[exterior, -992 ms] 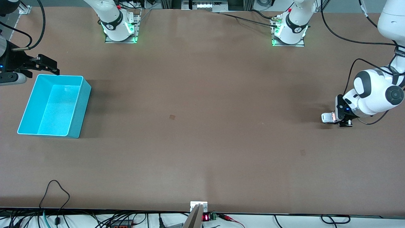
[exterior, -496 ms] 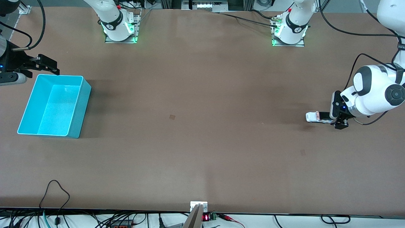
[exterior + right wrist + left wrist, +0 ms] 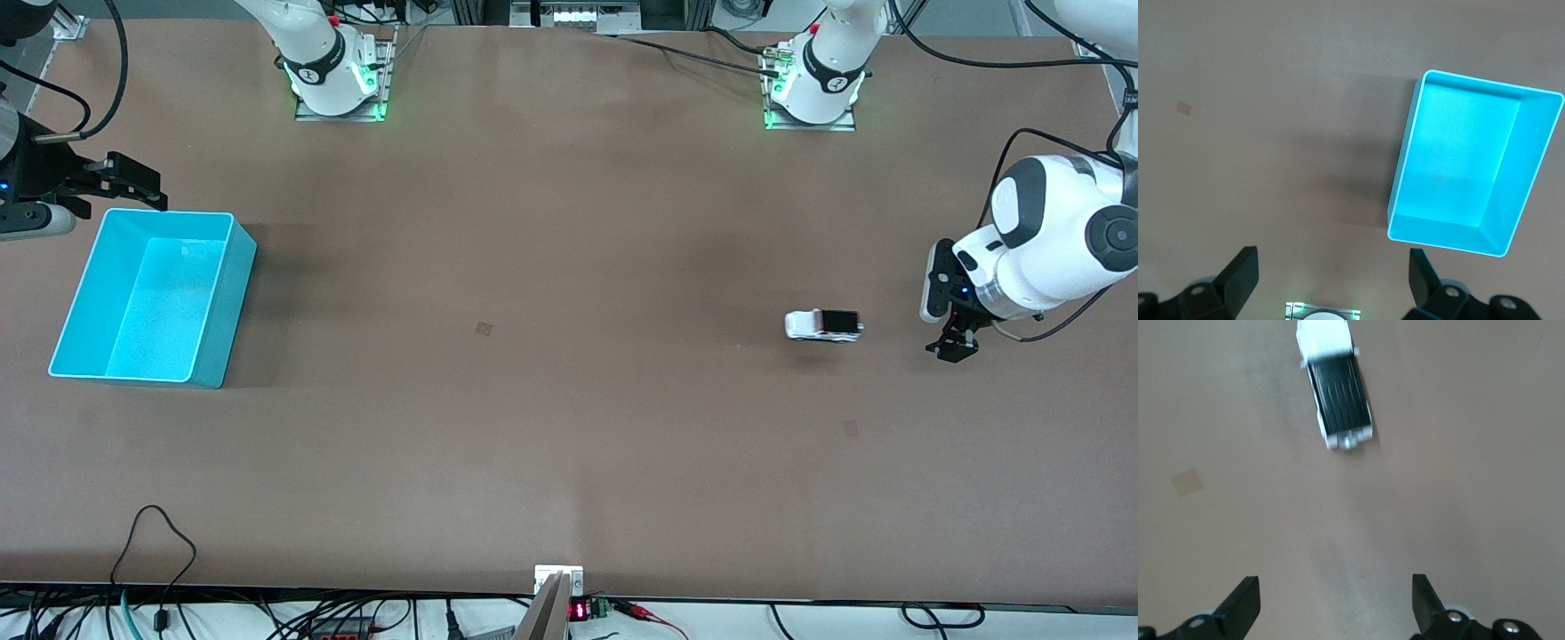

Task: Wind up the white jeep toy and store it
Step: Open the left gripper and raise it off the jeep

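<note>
The white jeep toy [image 3: 823, 325], white with a black rear, stands free on the brown table toward the left arm's end, its white front pointing toward the cyan bin. It also shows in the left wrist view [image 3: 1336, 390]. My left gripper [image 3: 949, 342] is open and empty, well above the table some way behind the toy's rear; its fingertips [image 3: 1245, 600] are wide apart. The cyan bin [image 3: 222, 267] sits empty at the right arm's end, also in the right wrist view [image 3: 1401, 200]. My right gripper [image 3: 133, 182] is open and empty, waiting by the bin's corner.
The two arm bases [image 3: 336, 76] [image 3: 813, 84] stand along the table's edge farthest from the front camera. Cables and a small display [image 3: 578, 611] run along the nearest edge. Two small square marks [image 3: 484, 328] lie on the table.
My left gripper opened and let go of the toy, then drew back and rose. The toy rolled across the table toward the bin's end. The right arm has not moved.
</note>
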Action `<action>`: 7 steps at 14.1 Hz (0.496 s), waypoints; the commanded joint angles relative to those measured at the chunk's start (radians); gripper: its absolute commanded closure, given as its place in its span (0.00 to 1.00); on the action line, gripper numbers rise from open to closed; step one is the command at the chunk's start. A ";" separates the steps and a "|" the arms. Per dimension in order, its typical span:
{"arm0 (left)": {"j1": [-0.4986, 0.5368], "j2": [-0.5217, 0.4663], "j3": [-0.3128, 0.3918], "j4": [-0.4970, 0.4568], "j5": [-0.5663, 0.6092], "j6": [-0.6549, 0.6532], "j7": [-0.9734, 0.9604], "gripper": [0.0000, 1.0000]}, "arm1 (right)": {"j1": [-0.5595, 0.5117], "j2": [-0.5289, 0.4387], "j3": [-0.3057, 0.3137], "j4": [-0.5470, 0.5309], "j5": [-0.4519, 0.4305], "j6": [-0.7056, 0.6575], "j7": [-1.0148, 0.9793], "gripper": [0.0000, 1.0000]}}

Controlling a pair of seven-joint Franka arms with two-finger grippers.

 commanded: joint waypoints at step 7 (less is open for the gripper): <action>-0.097 -0.068 -0.019 -0.010 -0.041 -0.016 0.000 0.00 | 0.003 0.004 -0.001 0.016 0.014 -0.006 0.010 0.00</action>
